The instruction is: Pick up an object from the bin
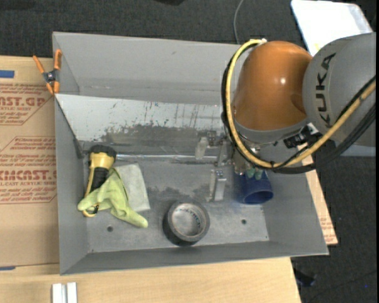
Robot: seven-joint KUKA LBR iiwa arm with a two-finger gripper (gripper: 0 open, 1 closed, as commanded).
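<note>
The end effector [211, 168] is low inside the grey metal bin [145, 62], near the middle of the floor and a little toward the right wall. Its two metal fingers [219, 185] stand apart from each other, one toward the far wall and one toward the near edge. Between them I see only the bare floor of the bin, so it holds nothing. Above it, the round orange cover [268, 84] of the wrist hides the right part of the far wall.

The thing nearest to the end effector is a blue cup [255, 192]. It lies on the floor just beside the nearer finger, on its right, and its upper part is hidden under the wrist. I cannot tell if the finger touches it.

A dark roll of tape [186, 222] lies flat near the near edge of the bin, close to the same finger but apart from it.

By the left wall there is a small heap, well apart from the end effector: a yellow-green cloth [114, 199], a pale sheet [138, 183] beside it, and a black and yellow tool [100, 165] partly lying under the cloth.
</note>
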